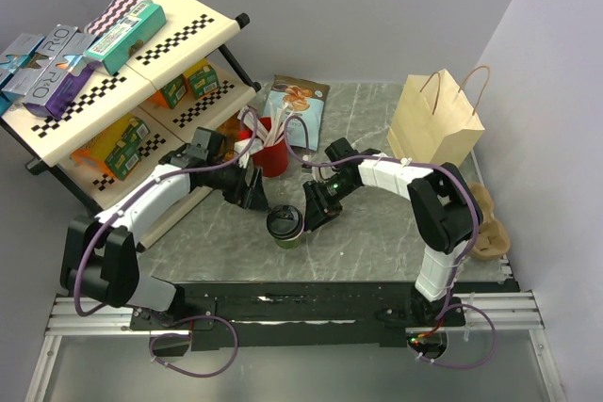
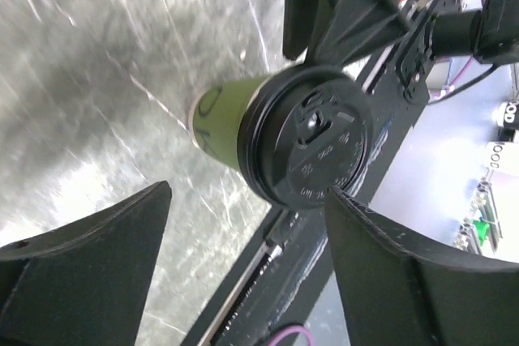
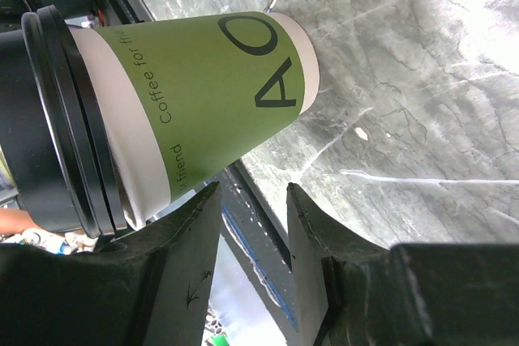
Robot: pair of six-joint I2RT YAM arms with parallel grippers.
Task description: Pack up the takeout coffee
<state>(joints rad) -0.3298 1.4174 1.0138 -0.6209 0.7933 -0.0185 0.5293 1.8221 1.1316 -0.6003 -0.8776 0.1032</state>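
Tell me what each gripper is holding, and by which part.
Nothing is held: left gripper and right gripper stand open near the dark-green, black-lidded paper cup.

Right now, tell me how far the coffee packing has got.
Done: the black lid sits on the green cup, upright on the table. In hand: nothing; left gripper and right gripper flank it, open. Left: grasp it and place it in the paper bag.
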